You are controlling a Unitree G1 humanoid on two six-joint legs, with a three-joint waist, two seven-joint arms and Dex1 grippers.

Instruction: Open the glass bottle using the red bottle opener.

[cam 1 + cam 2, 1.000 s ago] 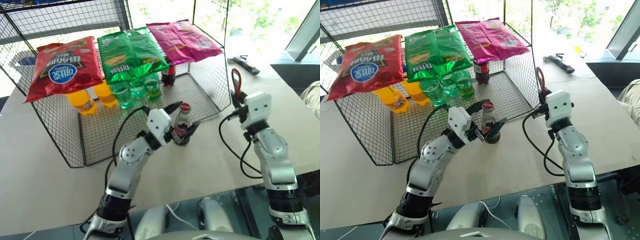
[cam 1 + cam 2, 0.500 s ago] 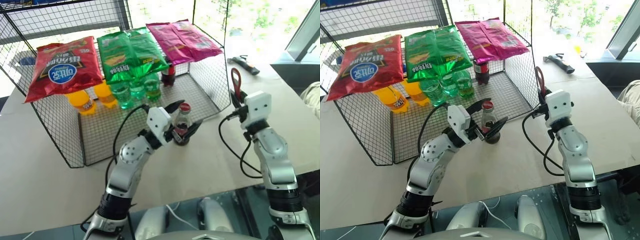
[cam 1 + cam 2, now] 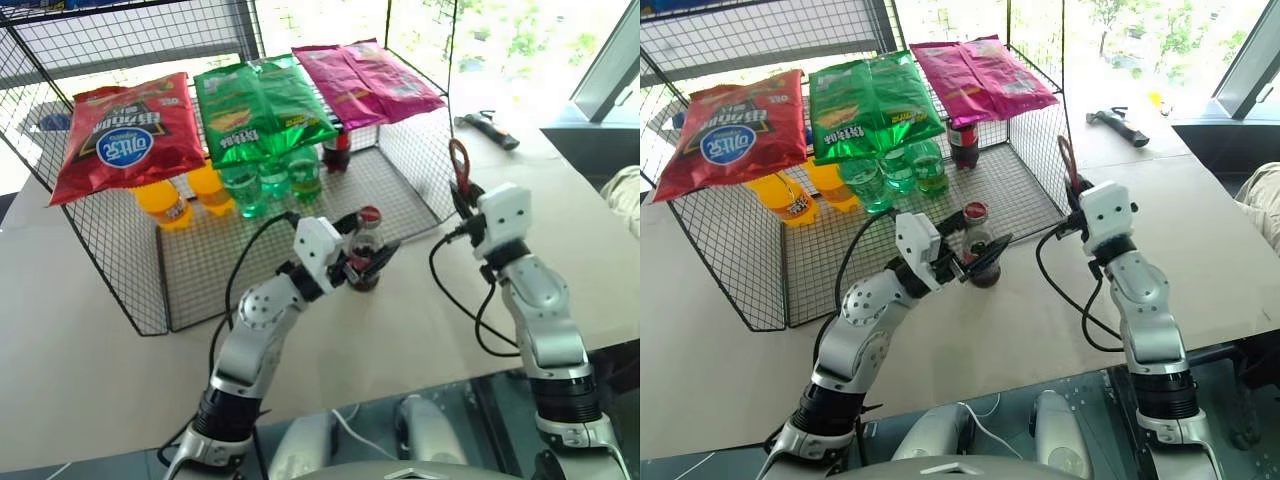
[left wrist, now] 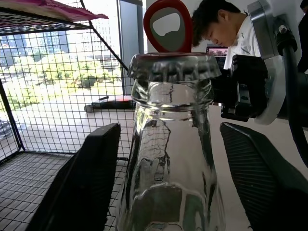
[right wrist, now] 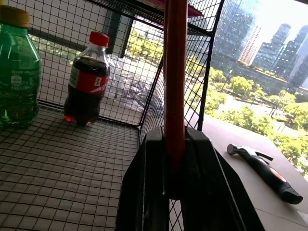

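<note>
The glass bottle (image 3: 365, 250) is found upright on the table (image 3: 90, 350) just in front of the wire rack (image 3: 300, 215), its crown cap (image 4: 174, 66) unremoved. The left gripper (image 3: 365, 250) is placed round the bottle's body, one black finger on each side. In the left wrist view a gap remains between each finger (image 4: 94, 178) and the glass, so a firm clamp cannot be confirmed; the jaws are recorded as partly closed about the bottle, apparently to steady it against the prying force.

The red bottle opener (image 3: 459, 168) is held by its handle in the right gripper (image 3: 468, 200), whose jaws are clamped tight on it, as the right wrist view shows. The ring head is kept pointing up, to the right of the bottle's neck and well apart from the cap. This posture is judged to ready the head for hooking under the cap's edge.

Against the frame a second earlier, two changes are noted. The left fingers, formerly spread wide of the bottle, are drawn in nearer its sides. The opener and right gripper are displaced slightly leftward, toward the bottle. The bottle itself is unmoved.

Bagged snacks (image 3: 265, 105) and plastic bottles (image 3: 275, 180) in the rack, and the hammer (image 3: 488, 128) on the far table, are undisturbed.
</note>
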